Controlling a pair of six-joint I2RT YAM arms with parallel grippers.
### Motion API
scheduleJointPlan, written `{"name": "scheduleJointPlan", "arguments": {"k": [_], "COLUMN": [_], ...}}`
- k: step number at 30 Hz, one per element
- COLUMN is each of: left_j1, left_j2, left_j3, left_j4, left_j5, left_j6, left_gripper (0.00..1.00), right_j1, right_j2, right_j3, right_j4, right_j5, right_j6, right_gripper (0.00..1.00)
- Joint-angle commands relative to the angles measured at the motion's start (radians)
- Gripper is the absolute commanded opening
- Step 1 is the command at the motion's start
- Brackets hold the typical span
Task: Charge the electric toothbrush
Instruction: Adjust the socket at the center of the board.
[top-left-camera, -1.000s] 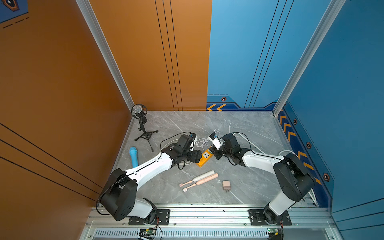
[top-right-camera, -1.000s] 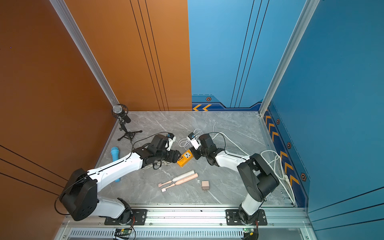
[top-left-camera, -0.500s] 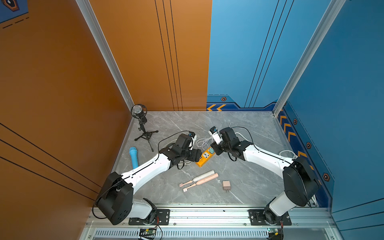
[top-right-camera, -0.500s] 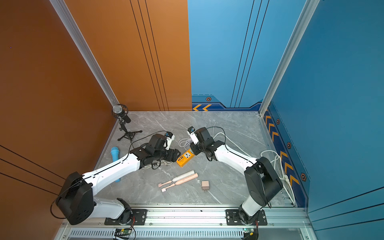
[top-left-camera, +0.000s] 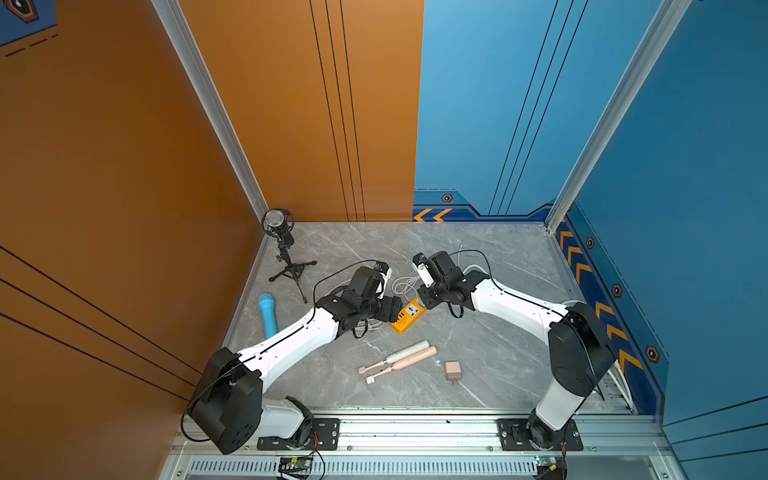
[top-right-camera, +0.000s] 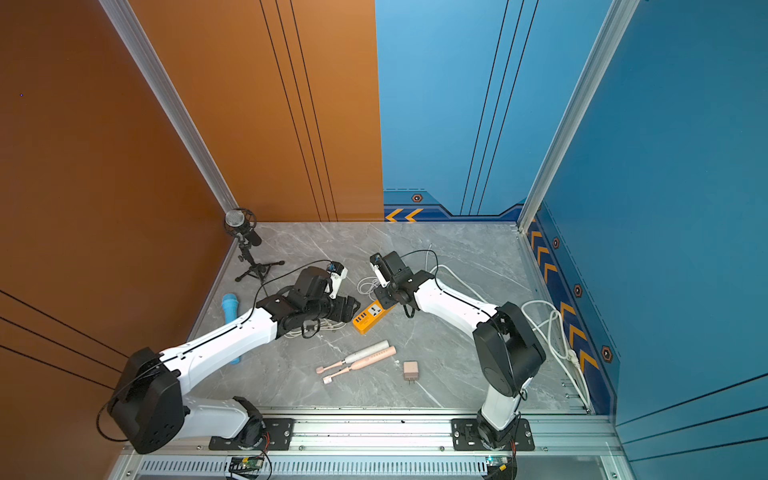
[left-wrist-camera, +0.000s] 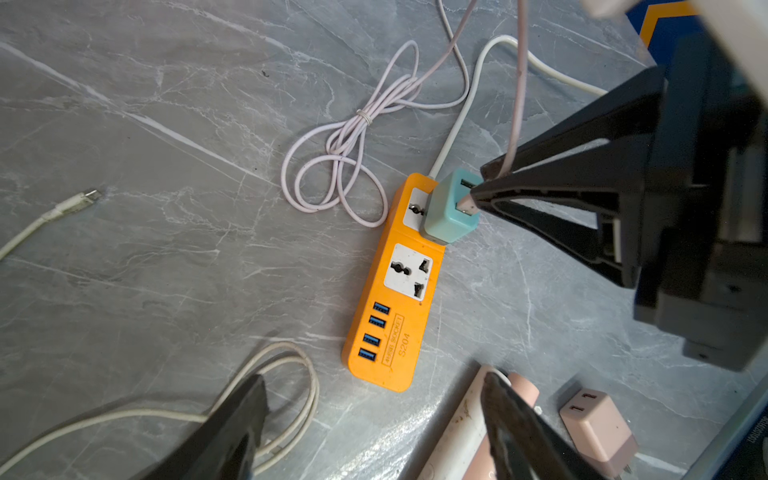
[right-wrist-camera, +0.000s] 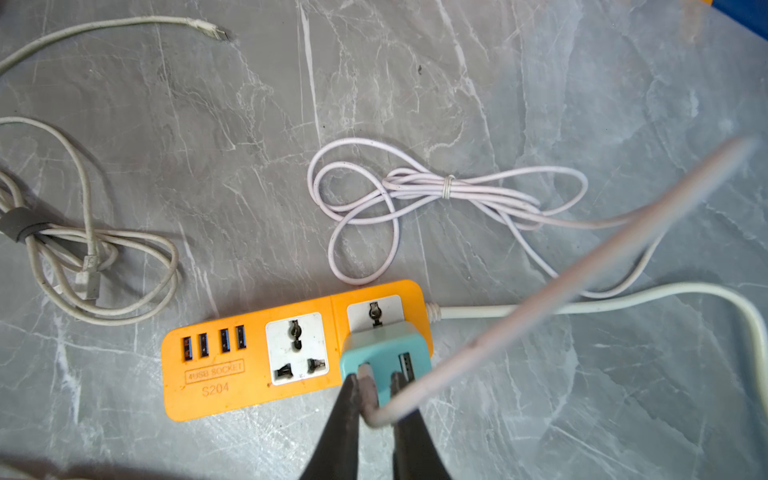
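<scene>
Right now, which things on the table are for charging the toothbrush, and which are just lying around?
For the job: white toothbrush, pink toothbrush, pink cable in the right gripper, teal adapter, orange power strip.

Just lying about: pink plug, grey cable, blue microphone, tripod microphone.

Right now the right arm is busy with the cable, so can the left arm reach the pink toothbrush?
Probably yes: the left gripper is open and empty, and the pink toothbrush lies uncovered nearby, only the white toothbrush close alongside.
</scene>
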Motion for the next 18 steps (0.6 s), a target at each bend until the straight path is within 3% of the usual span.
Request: {"name": "scheduleJointPlan", "arguments": {"k": [1, 11, 18], "left_j1": [0.008, 0.008, 0.008], "left_j2": [-0.018, -0.014, -0.027], "left_j3": [-0.006, -0.007, -0.012], "left_j4": [-0.013, -0.013, -0.013], "left_j5": [-0.021, -0.022, -0.035], "left_j6": [-0.002, 0.0, 0.001], "left_gripper": [0.82, 0.82, 0.81], "right_j1": [0.005, 0.006, -0.001], "right_j2": [0.016, 0.024, 0.023], "right_j3": [0.034, 0.051, 0.024], "right_j4": [-0.05, -0.047, -0.053], "right_j5": [0.016, 0.004, -0.005], "right_j6": [0.018, 0.027, 0.04], "right_gripper": [0.14, 0.16, 0.06]}}
